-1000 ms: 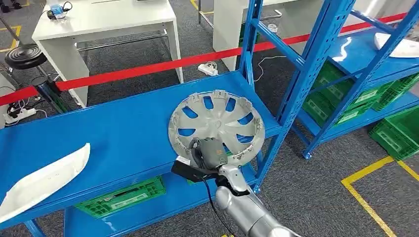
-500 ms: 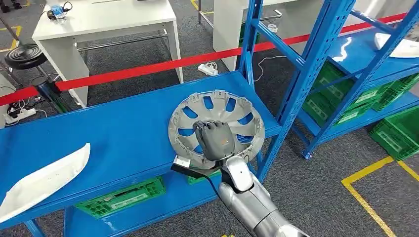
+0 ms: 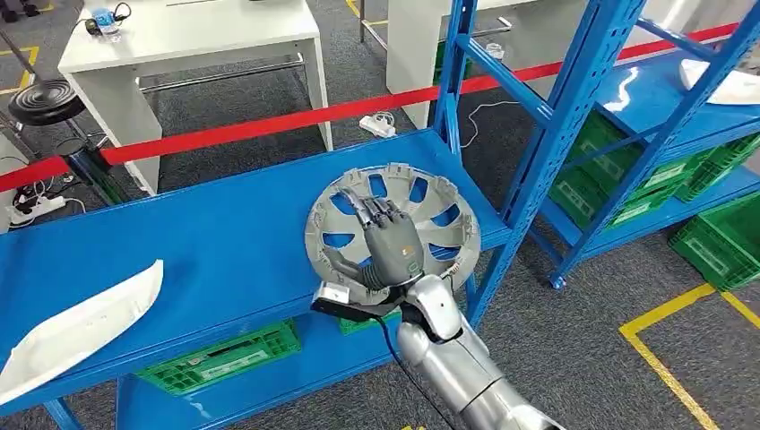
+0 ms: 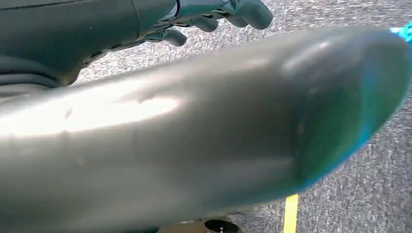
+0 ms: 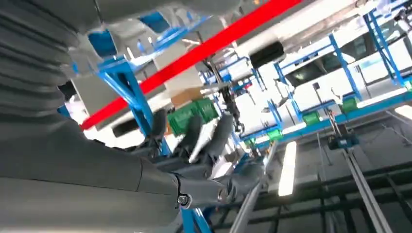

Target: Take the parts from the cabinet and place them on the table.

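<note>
The right hand (image 3: 387,240) lies with fingers spread and flat on the round grey plastic wheel cover (image 3: 392,231), gripping nothing; the left hand (image 4: 214,14) hangs by the floor, and I cannot tell its state. The cover sits at the 3 o'clock end of the blue metal shelf (image 3: 197,251), overhanging the front edge, so I judge a sliding touch could push it off. At 9 o'clock lies a white curved panel (image 3: 76,327); at 12 o'clock, beyond a red barrier tape (image 3: 269,124), stands a white worktop (image 3: 188,36) on grey carpet.

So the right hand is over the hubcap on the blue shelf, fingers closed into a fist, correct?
Not quite. In the head view the right hand is over the silver hubcap on the blue shelf, but its fingers are stretched out and spread, not closed into a fist.
</note>
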